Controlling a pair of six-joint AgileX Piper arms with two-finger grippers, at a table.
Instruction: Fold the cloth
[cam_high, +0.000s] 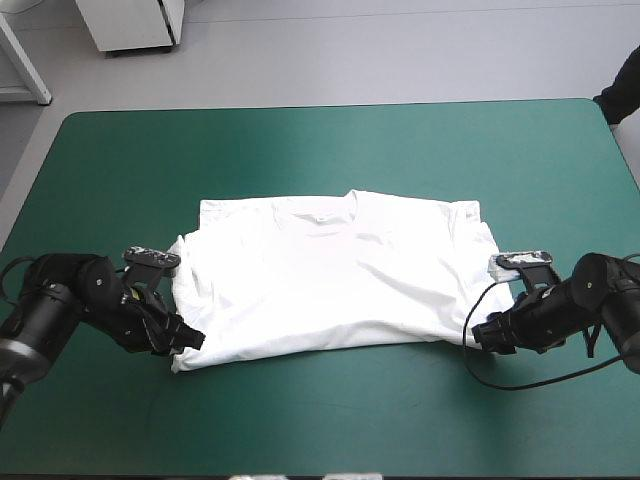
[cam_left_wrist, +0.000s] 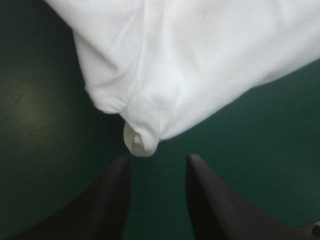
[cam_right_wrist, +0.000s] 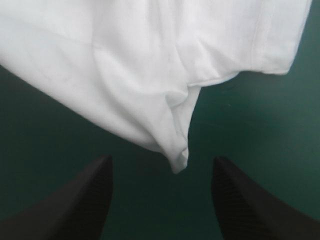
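White T-shirt (cam_high: 330, 275) lies flat (sleeves indistinct); left hand (cam_high: 193, 340) and right hand (cam_high: 479, 331) gape, empty, at its near corners.

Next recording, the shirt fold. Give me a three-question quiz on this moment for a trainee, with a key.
1. True or false: the left claw is shut on the T-shirt.
2. The collar lies toward which edge of the table? A) far B) near C) left
3. Fill in: just ahead of the open right claw lies a near ____ of the T-shirt.
Key: 1 false, it is open and holds nothing; 2 A; 3 corner.
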